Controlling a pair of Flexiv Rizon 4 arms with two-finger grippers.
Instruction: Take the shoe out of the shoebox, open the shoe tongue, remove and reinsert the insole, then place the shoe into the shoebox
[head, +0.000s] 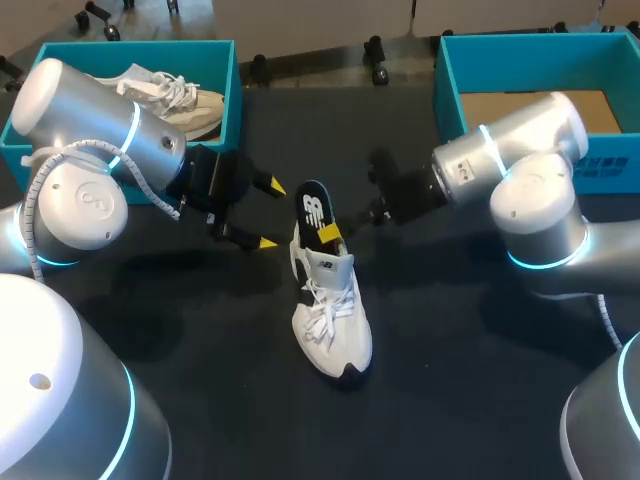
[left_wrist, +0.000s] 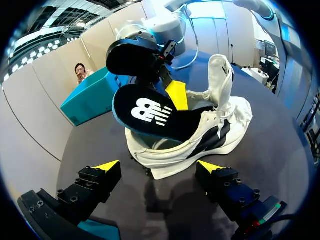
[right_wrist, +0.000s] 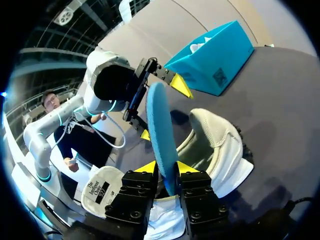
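My right gripper (right_wrist: 164, 167) straddles the insole (right_wrist: 161, 135), which stands up from the heel of the shoe (head: 330, 320) mid-table, its lower end hidden from me. My left gripper (head: 270, 215) hangs spread beside it, grasping nothing.

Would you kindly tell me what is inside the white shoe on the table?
The dark insole stands partly in the shoe, its free end sticking out, between the right pincer's parted fingers. The part down within the shoe is hidden.
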